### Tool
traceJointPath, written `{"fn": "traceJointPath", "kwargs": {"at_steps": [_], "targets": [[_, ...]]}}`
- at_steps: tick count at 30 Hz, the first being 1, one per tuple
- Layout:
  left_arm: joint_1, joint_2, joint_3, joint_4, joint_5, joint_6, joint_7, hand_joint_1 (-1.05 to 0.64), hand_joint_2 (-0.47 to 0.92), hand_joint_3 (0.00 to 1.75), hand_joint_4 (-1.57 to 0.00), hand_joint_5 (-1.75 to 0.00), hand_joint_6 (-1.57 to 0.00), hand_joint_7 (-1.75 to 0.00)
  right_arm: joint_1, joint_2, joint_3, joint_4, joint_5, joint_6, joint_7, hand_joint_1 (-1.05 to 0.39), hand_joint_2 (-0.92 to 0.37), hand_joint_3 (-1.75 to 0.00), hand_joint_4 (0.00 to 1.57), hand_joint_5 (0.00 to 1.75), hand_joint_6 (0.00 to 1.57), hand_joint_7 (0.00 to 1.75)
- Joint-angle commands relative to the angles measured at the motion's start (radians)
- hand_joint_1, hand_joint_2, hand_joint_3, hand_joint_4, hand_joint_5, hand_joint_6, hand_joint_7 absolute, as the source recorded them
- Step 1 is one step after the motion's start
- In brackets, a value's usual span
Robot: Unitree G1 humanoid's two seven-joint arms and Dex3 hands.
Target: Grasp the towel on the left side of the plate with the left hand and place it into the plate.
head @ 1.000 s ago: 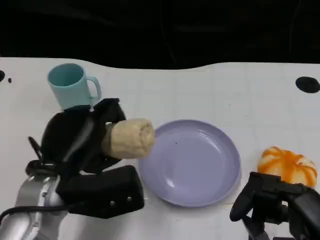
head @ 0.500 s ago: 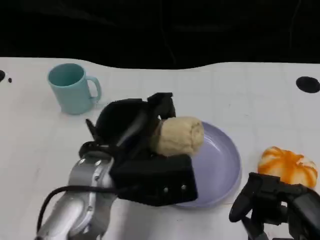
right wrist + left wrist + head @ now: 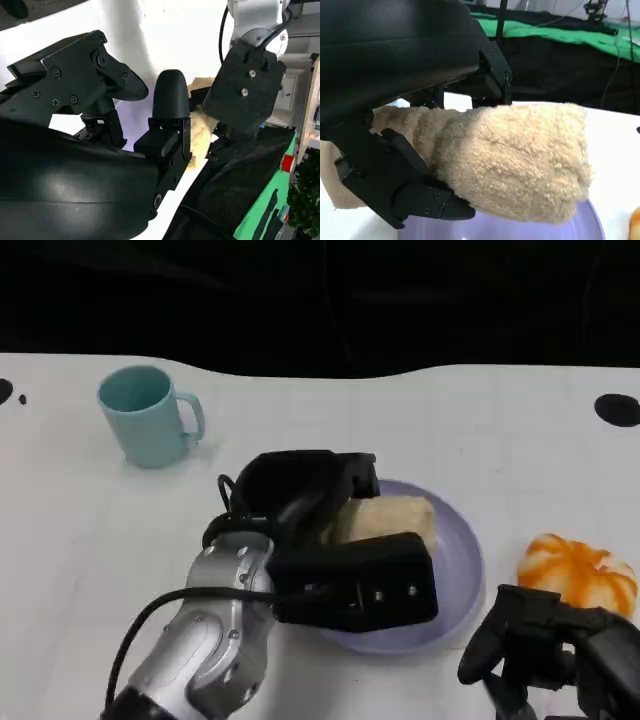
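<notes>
While the left hand (image 3: 310, 502) grips it, towel (image 3: 385, 521) seemingly touches plate (image 3: 460, 565).

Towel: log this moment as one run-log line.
left hand: holds towel | towel: over plate, not released | right hand: idle, near pumpkin | mug: upright, apart

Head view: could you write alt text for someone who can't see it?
The robot's left hand holds a rolled beige towel over a lavender plate on a white table. A light blue mug stands at the far left, an orange pumpkin-like object lies right of the plate, and the right hand rests nearby.
</notes>
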Motion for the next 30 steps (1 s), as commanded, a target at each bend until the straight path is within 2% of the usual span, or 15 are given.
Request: {"fn": "traceJointPath", "kwargs": {"at_steps": [1,2,3,4,5,8,10,14,18,23,30], "targets": [[-0.026,-0.014,0.003,-0.010,-0.044,0.041,-0.080,-0.32,0.92,0.19,-0.58,-1.51,-0.70,-0.30,0.006,-0.009,-0.001,-0.007,0.004,-0.009,0.003,-0.11,-0.59,-1.03,0.75,1.68,0.68,1.35],[-0.026,-0.014,0.003,-0.016,-0.048,0.054,-0.097,-0.33,0.92,0.19,-0.55,-1.47,-0.66,-0.25,0.006,-0.010,0.000,-0.008,0.003,-0.007,0.003,-0.11,-0.59,-1.03,0.75,1.67,0.68,1.35],[-0.024,-0.013,0.002,-0.022,-0.049,0.060,-0.108,-0.38,0.92,0.18,-0.46,-1.35,-0.52,-0.14,0.005,-0.010,0.000,-0.011,0.003,-0.003,0.003,-0.11,-0.59,-1.03,0.75,1.67,0.68,1.35],[-0.022,-0.008,-0.002,-0.028,-0.048,0.060,-0.118,-0.41,0.92,0.17,-0.42,-1.23,-0.45,-0.09,0.006,-0.008,-0.001,-0.012,0.005,-0.002,0.003,-0.11,-0.59,-1.03,0.75,1.67,0.68,1.35],[-0.021,-0.004,-0.004,-0.033,-0.046,0.061,-0.125,-0.47,0.92,0.19,-0.34,-1.01,-0.37,-0.04,0.006,-0.007,-0.001,-0.012,0.007,-0.001,0.003,-0.10,-0.59,-1.03,0.74,1.67,0.68,1.35],[-0.013,0.008,-0.011,-0.059,-0.043,0.072,-0.154,-0.60,0.92,0.23,-0.11,-0.65,-0.21,-0.01,0.008,-0.009,-0.004,-0.012,0.009,-0.003,0.005,-0.10,-0.59,-1.02,0.74,1.67,0.68,1.35],[-0.007,0.016,-0.011,-0.075,-0.048,0.074,-0.171,-0.65,0.92,0.23,-0.05,-0.57,-0.17,0.00,0.007,-0.010,-0.005,-0.008,0.007,-0.009,0.006,-0.10,-0.60,-1.02,0.74,1.67,0.68,1.35],[0.002,0.042,-0.004,-0.107,-0.064,0.074,-0.206,-0.74,0.92,0.25,-0.03,-0.53,-0.14,0.00,0.007,-0.008,-0.004,-0.005,0.008,-0.010,0.007,-0.11,-0.60,-1.02,0.74,1.68,0.68,1.35],[0.018,0.082,0.011,-0.159,-0.076,0.068,-0.238,-0.77,0.92,0.25,-0.08,-0.56,-0.16,-0.01,0.004,-0.009,0.002,-0.009,0.000,-0.010,0.005,-0.11,-0.60,-1.02,0.75,1.68,0.68,1.36],[0.054,0.139,0.056,-0.275,-0.103,0.072,-0.279,-0.75,0.92,0.18,-0.15,-0.60,-0.23,-0.04,-0.002,-0.004,0.006,-0.009,-0.001,-0.006,0.001,-0.10,-0.59,-1.04,0.75,1.68,0.68,1.36],[0.102,0.230,0.137,-0.428,-0.153,0.075,-0.353,-0.69,0.92,0.21,-0.22,-0.64,-0.30,-0.07,-0.007,-0.005,0.009,-0.007,-0.007,-0.009,0.000,-0.10,-0.58,-1.05,0.75,1.66,0.68,1.37]]}}
